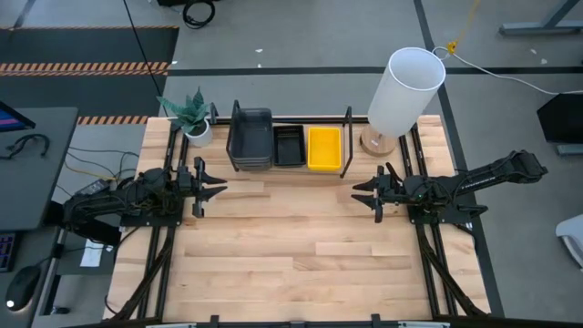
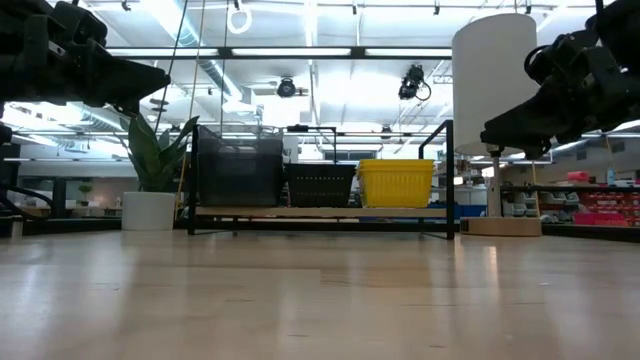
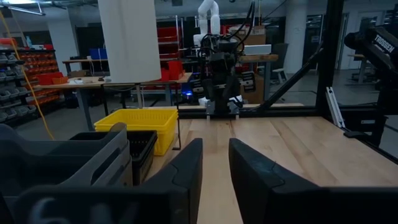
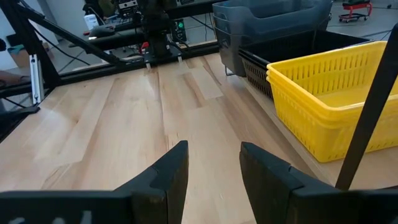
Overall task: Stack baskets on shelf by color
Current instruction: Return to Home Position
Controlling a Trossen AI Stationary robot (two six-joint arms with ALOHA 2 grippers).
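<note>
**Workspace.** The wooden table (image 1: 291, 264) carries the shelf (image 1: 349, 137) at its far edge, between the potted plant (image 1: 191, 111) and the base of the white cylinder (image 1: 407, 89).

**Arms.** The left gripper (image 1: 222, 189) hovers above the table's left side and the right gripper (image 1: 357, 191) above its right side. They face each other and are well apart. Each wrist view shows a moderate gap between the jaws with nothing held.

**Task items.** All baskets in view rest inside the shelf, grouped by color:
- The dark grey baskets (image 1: 250, 137) are nested at the plant end.
- The yellow baskets (image 1: 324, 148) are nested at the cylinder end.
- The black mesh baskets (image 1: 289, 146) sit between the other two stacks, just beside each.

The number of baskets in each stack cannot be confirmed.

**Step in hand.** Judged from this layout, sorting is complete and the arms are in the homing step.

**Next move.** It calls only for settling both arms into their rest pose. Keep the fingers away from the shelf's uprights and the cylinder. No grasp is required.
</note>
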